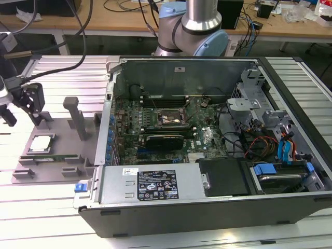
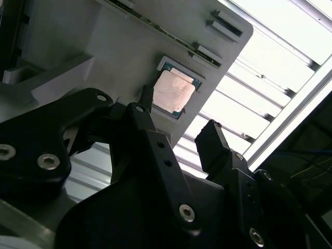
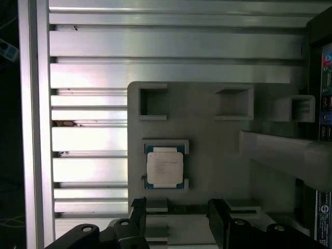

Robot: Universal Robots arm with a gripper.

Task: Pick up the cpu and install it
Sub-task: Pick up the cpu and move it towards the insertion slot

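Gripper [image 3: 176, 210] open: in both wrist views the two black fingers [image 3: 220, 218] stand well apart with bare fixture showing between them, nothing held. It hangs above the cpu on the grey fixture plate [image 3: 207, 145], not touching it as far as the views allow. The cpu [image 3: 165, 166] lies flat in its square recessed seat on that plate, silver-grey lid up, thin dark green rim visible all round. It sits just beyond the fingertips and roughly in line with the gap between them, clear of both. In the exterior view the cpu [image 1: 41, 143] is at the exterior view's left, on the plate, which rests on the slatted aluminium table [image 1: 62, 72]. A long narrow green memory stick [image 1: 54, 157] lies in a slot just beside the cpu, on the side nearer the camera. A grey upright post [image 1: 78, 116] rises from the plate between the cpu and the computer case [image 1: 207, 218]. The case lies open on the table, side panel off, motherboard [image 1: 207, 137] exposed. The square black socket frame [image 1: 171, 119] sits near the middle of the board, well apart from the cpu. I cannot tell from here whether the socket's latch is up or down. The arm's base [image 1: 202, 15] stands behind the case.
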